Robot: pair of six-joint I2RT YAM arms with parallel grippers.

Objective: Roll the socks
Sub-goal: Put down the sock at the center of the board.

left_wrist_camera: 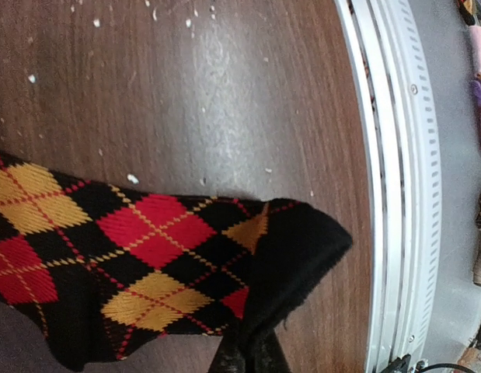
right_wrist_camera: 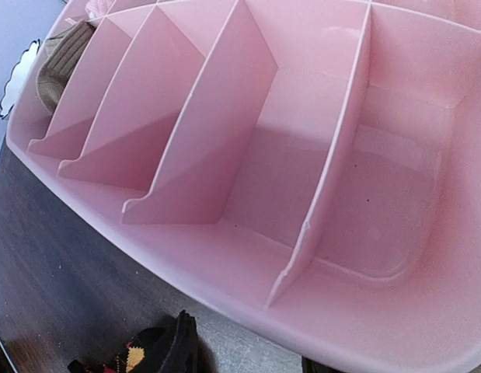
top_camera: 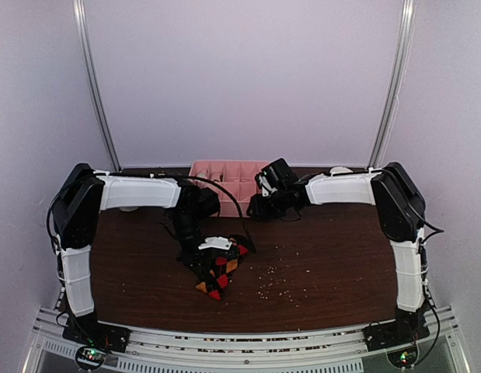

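Your left pincer (top_camera: pixel 212 247) holds the black-red-orange argyle fabric sock (top_camera: pixel 217 273), which stretches to 1 o'clock; the right pincer (top_camera: pixel 265 188) is farther, at 1 o'clock, and its width I cannot tell.

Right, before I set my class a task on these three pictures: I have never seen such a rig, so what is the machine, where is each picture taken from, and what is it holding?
It is a pair of robot arms bolted at the near edge of a brown table. The wide picture comes from a fixed camera above and behind them; the other two come from a camera on each wrist. The left arm bends in to the middle, and the left fingers are shut on the black end of an argyle sock lying on the table. The right arm reaches to a pink tray at the far edge. The same patterned sock shows in front of the tray; whether the right fingers hold anything I cannot tell. Crumbs dot the wood.
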